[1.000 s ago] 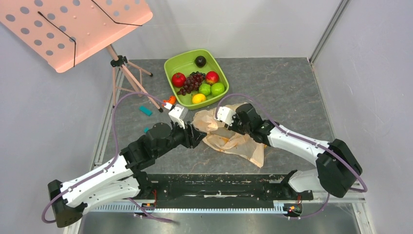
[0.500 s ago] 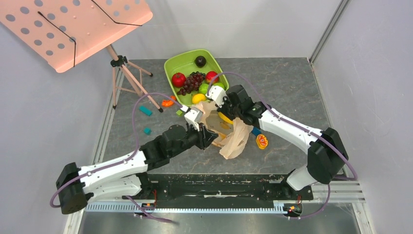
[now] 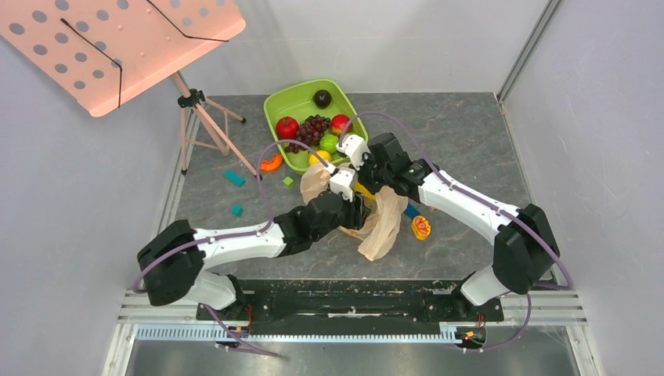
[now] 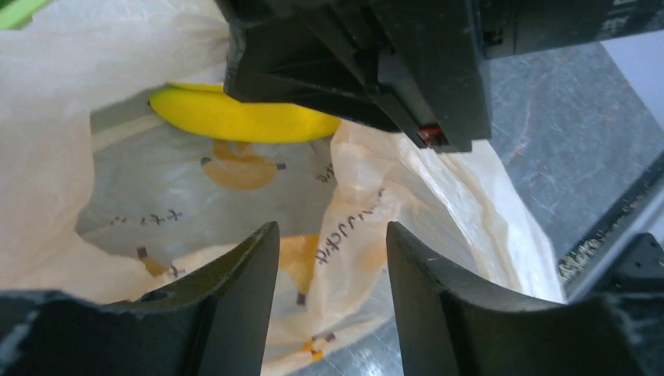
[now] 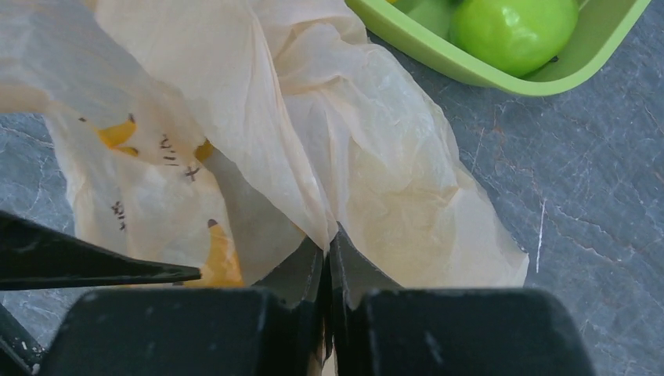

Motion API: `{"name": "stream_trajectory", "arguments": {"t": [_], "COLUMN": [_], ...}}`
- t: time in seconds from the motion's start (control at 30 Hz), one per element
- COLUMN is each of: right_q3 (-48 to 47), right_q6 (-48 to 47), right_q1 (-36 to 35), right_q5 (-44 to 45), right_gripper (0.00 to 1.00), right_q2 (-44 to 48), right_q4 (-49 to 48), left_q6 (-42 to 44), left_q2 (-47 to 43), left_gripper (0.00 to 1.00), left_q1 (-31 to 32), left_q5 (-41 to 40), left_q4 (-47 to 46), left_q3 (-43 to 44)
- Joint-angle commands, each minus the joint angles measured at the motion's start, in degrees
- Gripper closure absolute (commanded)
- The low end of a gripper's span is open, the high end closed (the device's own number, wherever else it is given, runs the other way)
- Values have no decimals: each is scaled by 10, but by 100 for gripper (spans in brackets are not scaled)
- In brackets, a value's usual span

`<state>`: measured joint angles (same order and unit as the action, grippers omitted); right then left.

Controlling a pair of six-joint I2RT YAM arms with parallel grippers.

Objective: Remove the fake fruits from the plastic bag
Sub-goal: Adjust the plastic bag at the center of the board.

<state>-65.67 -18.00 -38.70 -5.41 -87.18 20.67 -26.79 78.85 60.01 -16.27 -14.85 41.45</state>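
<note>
The left fingers [image 4: 254, 282] stand apart at the open mouth of the plastic bag [image 4: 391, 188], hovering there without gripping anything. Just beyond their tips, inside the bag, lies the yellow banana [image 4: 235, 117], well clear of both. Over to the right, the right fingers [image 5: 330, 262] are pinched together on a fold of the bag, holding that part up above the bench [image 5: 595, 235], near the green tub [image 5: 501, 74].

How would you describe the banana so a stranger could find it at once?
Find the peach plastic bag next to the green tub. The banana lies inside it. It is solid, glossy and curved, unlike the flat orange prints.
</note>
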Motion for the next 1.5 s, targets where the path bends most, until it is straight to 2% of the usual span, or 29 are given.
{"name": "stream_trajectory", "arguments": {"t": [0.0, 0.1, 0.13, 0.2, 0.33, 0.47, 0.8, 0.93, 1.1, 1.2, 1.27, 1.33, 1.47], "right_q3": [-15, -16, -18, -20, -23, -33, -32, -13, -5, 4, 11, 18, 27], "right_q6": [42, 62, 67, 82, 107, 163, 271, 306, 323, 323, 323, 318, 315], "right_q1": [13, 15, 14, 14, 14, 22, 130, 153, 182, 188, 191, 192, 194], "right_q5": [-42, -70, -79, -101, -107, -53, 13, 41, 5, -1, -2, 0, 6], "right_gripper": [84, 59, 42, 4, 2, 2, 2, 2, 2, 2, 2, 2, 2], "right_q2": [20, 32, 38, 54, 93, 139, 175, 181, 154, 144, 144, 146, 145], "right_q4": [-11, -12, -12, -11, -8, -16, -24, -37, -37, -38, -39, -40, -45], "left_q6": [77, 148, 169, 200, 248, 302, 332, 342, 406, 438, 428, 403, 366], "left_q2": [37, 64, 72, 82, 78, 72, 67, 59, 71, 85, 80, 58, -7], "left_gripper": [36, 30, 27, 26, 26, 27, 28, 28, 28, 33, 38, 41, 39], "left_q1": [2, -5, -7, -18, -37, -50, -58, -58, -58, -58, -57, -52, -24], "left_q5": [-53, -68, -69, -57, -26, 20, 125, 148, 191, 206, 222, 253, 246], "left_q4": [-68, -54, -49, -33, -71, -126, -51, -64, -99, -62, -24, -26, -55], "left_q3": [48, 74, 80, 90, 57, 13, -5, -41, -54, -30, -15, -30, -81]}}
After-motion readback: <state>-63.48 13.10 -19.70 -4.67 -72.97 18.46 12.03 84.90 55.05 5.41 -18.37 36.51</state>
